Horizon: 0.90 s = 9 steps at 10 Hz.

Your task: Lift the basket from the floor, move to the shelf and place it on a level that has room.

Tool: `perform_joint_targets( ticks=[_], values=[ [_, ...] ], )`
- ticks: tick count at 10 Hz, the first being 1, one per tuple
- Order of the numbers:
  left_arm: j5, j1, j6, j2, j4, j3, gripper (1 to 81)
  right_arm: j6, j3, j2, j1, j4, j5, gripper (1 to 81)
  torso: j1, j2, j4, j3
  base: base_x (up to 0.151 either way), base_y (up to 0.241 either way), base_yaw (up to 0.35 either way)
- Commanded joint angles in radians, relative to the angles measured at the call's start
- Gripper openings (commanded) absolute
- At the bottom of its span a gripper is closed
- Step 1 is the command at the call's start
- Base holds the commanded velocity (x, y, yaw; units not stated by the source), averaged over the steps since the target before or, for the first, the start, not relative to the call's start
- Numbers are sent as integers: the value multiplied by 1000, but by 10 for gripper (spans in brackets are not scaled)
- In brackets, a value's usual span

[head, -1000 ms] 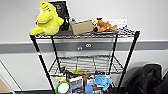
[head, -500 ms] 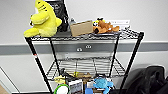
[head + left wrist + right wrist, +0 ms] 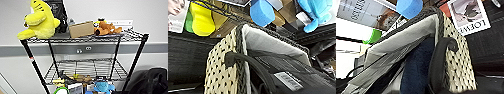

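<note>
Head view, L to R: yellow plush [image 3: 40, 21] on top tier of the shelf [image 3: 86, 40], then brown cardboard box [image 3: 81, 29], orange plush [image 3: 106, 28]; the level [image 3: 87, 68] below is bare wire grid, w/ blue plush [image 3: 103, 87] and clutter on the tier under it, black bag [image 3: 150, 81] at far R. Left wrist: the basket [image 3: 221, 72] large in frame, woven side + pale liner, dark handle [image 3: 250, 66] arching over rim, blue foam block [image 3: 261, 11] close above; left gripper state – cannot tell. Right wrist: basket's other woven side [image 3: 458, 65] w/ its dark handle loop, near shelf items; right gripper open/closed – cannot tell.
</note>
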Motion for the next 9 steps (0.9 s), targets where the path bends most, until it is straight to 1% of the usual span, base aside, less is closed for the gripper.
perform_joint_targets(
  ticks=[1,6,7,9],
  values=[
    [24,-100,4,-19,18,35,10,11,32,-20,111,23,-15,10,0,0,0,0,0,0,0],
    [24,-100,1,-26,17,41,10,11,38,-23,112,24,-15,10,0,0,0,0,0,0,0],
    [24,-100,3,-33,17,53,10,11,55,-31,114,24,-15,10,0,0,0,0,0,0,0],
    [24,-105,4,-76,20,128,10,11,127,-74,123,23,-12,10,0,0,0,0,0,0,0]
  ],
)
